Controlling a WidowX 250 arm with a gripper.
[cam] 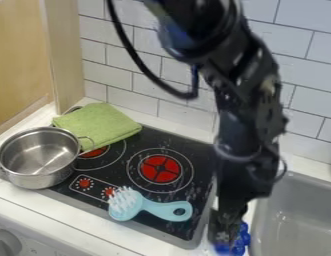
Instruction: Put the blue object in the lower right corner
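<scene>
Black arm (241, 115) down from the top, in front of the white wall tiles (134, 75); at its low end, black gripper (226, 232) by the strip of white counter (61, 215) between stove (161, 137) and sink (291, 215); cannot tell if the jaws are spread, pressed together or pinching something; right by the gripper, partly hidden, bumpy blue object (242, 240), low down and right of the middle, near the edge of the gray sink; on the front of the black stove, light blue brush (161, 208) with pale bristles to the left and a holed handle to the right; at the stove's left side, shiny metal pot (37, 170); behind the pot, at the back left of the stove, green cloth (97, 124); at the far left, tan wood panel (21, 55).
</scene>
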